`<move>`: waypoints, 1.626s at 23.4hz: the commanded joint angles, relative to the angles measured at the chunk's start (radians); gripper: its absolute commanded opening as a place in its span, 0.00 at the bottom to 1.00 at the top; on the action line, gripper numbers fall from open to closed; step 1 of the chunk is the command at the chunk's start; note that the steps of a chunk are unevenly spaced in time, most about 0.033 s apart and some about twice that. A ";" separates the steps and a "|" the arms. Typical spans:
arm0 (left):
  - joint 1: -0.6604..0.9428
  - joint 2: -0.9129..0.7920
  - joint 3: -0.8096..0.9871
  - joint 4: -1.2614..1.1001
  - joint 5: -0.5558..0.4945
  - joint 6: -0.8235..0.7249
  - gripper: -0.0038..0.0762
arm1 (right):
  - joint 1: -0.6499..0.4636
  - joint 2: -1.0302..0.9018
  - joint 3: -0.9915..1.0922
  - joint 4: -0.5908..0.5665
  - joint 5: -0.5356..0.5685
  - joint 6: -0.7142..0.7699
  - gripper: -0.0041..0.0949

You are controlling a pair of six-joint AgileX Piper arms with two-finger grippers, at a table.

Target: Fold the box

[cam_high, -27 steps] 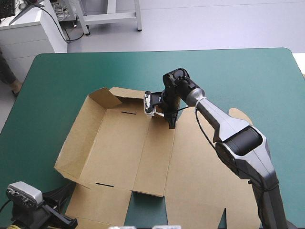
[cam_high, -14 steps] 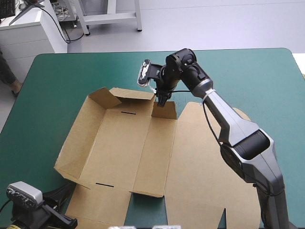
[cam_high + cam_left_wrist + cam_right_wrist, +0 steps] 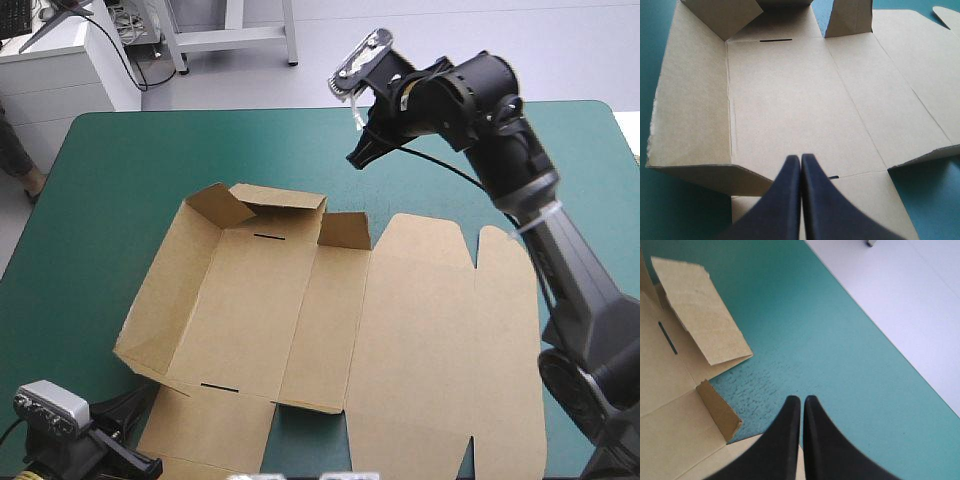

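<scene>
The brown box [image 3: 250, 300] lies opened out on the teal-green cover. Its left wall [image 3: 160, 285] is raised, and a corner flap [image 3: 222, 205] and the far wall [image 3: 285, 198] lean inward. A small flap [image 3: 345, 231] stands upright at the far edge. The lid panel [image 3: 445, 340] lies flat to the right. My right gripper [image 3: 360, 160] hangs shut and empty in the air beyond the box, over bare cover [image 3: 801, 399], with the small flap [image 3: 720, 412] beside it. My left gripper [image 3: 800, 158] is shut and empty above the near flap, pointing across the box floor [image 3: 790, 100].
A strip of teal-green cover [image 3: 200, 150] runs between the box and the table's far edge. The lid's rounded tabs [image 3: 497, 245] reach toward the table's far edge. The near flap [image 3: 205, 430] lies flat by the table's front edge.
My right gripper has left the small far flap, rising and moving off toward the table's far edge. The flap stays standing. The left arm has not moved.
</scene>
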 commanded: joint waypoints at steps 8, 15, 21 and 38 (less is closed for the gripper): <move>-0.008 0.016 -0.025 -0.015 -0.072 -0.001 0.04 | -0.004 -0.347 0.125 -0.017 0.005 0.133 0.03; -0.008 0.016 -0.025 -0.015 -0.072 -0.001 0.04 | -0.004 -0.798 0.840 -0.063 -0.039 0.290 0.03; -0.008 0.016 -0.025 -0.015 -0.074 -0.001 0.04 | -0.004 -1.190 1.399 -0.025 -0.239 0.423 0.03; -0.008 0.016 -0.025 -0.036 -0.083 0.005 0.65 | -0.004 -1.600 1.790 -0.009 -0.407 0.503 0.03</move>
